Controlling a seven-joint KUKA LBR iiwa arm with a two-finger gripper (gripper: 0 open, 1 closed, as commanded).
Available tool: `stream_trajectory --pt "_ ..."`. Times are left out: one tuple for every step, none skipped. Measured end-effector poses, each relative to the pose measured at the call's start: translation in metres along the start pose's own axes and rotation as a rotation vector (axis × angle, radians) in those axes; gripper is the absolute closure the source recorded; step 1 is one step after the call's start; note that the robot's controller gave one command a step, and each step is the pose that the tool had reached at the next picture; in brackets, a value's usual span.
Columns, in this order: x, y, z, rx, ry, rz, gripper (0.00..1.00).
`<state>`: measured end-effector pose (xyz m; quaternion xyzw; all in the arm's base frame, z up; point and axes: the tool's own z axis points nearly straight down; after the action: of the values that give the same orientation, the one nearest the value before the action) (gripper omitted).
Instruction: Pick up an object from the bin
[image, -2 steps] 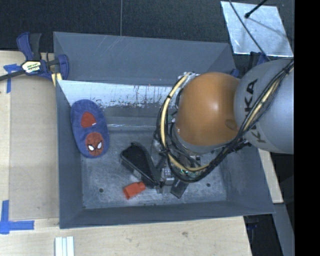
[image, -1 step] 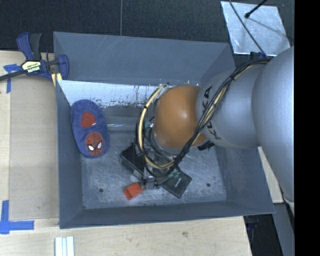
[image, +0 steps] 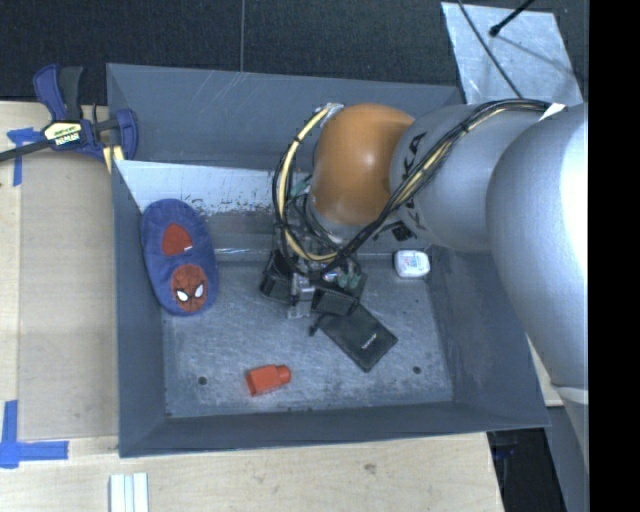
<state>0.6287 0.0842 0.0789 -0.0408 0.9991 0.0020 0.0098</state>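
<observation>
The gripper (image: 308, 290) sits low at the middle of the bin (image: 135, 350). Whether it is open or grasps anything cannot be told. Nearest is a flat black case (image: 360, 340), just beside it at 4 o'clock, its long axis running 10 to 4.

- The gripper (image: 305, 290) sits low at the middle of the bin (image: 300, 425), and the arm's orange cover (image: 355, 165) and cable loops hide its upper part.
- The flat black thing (image: 366, 343) has its upper-left end under the gripper, so its whole shape cannot be told.
- The small white thing (image: 411, 263) by the right wall is too small to identify.
- The little orange-red piece (image: 268, 379) near the front is of an unclear kind.
- The grey arm (image: 500, 190) covers the bin's back right corner and is cut off lower right.
</observation>
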Motion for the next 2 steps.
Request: stream_trajectory --pt "0.000 -0.002 -0.002 0.002 -0.002 0.002 1.00" --pt "0.014 0.004 -0.097 0.004 0.017 0.003 1.00"
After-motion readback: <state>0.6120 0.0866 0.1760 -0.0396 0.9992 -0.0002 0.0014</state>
